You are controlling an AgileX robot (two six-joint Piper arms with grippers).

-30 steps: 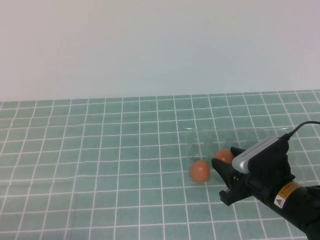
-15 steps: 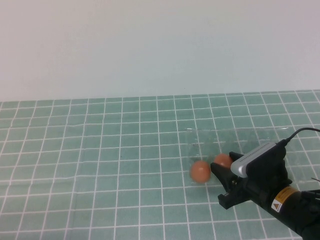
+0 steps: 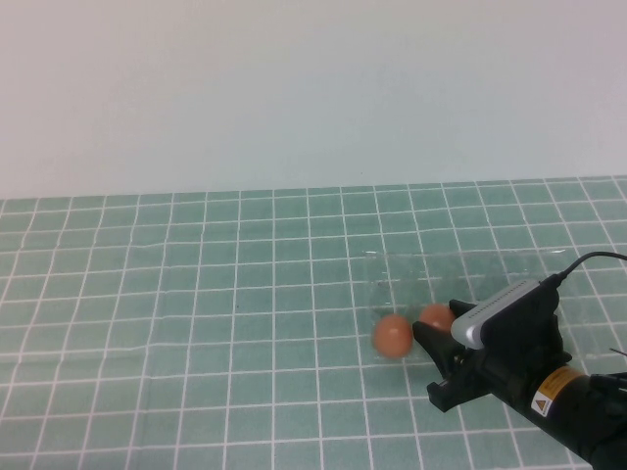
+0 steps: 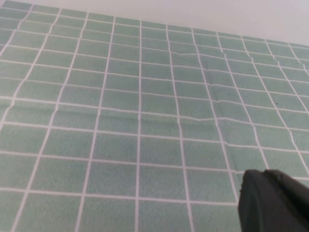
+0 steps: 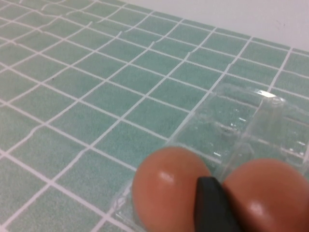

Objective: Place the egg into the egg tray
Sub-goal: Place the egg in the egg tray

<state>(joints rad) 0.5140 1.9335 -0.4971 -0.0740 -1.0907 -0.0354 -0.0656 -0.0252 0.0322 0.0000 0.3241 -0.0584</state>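
Two orange-brown eggs sit close together at the near left end of the clear egg tray [image 3: 460, 269]. The left egg [image 3: 391, 335] rests in a corner cup. My right gripper [image 3: 429, 335] reaches in from the near right and is shut on the right egg [image 3: 436, 315], which sits low in the tray beside the first. In the right wrist view one black finger [image 5: 208, 205] stands between the left egg [image 5: 164, 191] and the held egg [image 5: 270, 193]; the other finger is out of frame. The left gripper [image 4: 273, 200] shows only in its wrist view, shut, over bare mat.
A green mat with a white grid [image 3: 196, 313] covers the table, with a white wall behind. The tray's empty clear cups [image 5: 241, 116] extend away to the right. The right arm's black body and cable [image 3: 549, 382] fill the near right corner.
My right gripper and the egg in it came down and slightly nearer between one second and half a second ago. Since then nothing has moved. The left egg stayed put.
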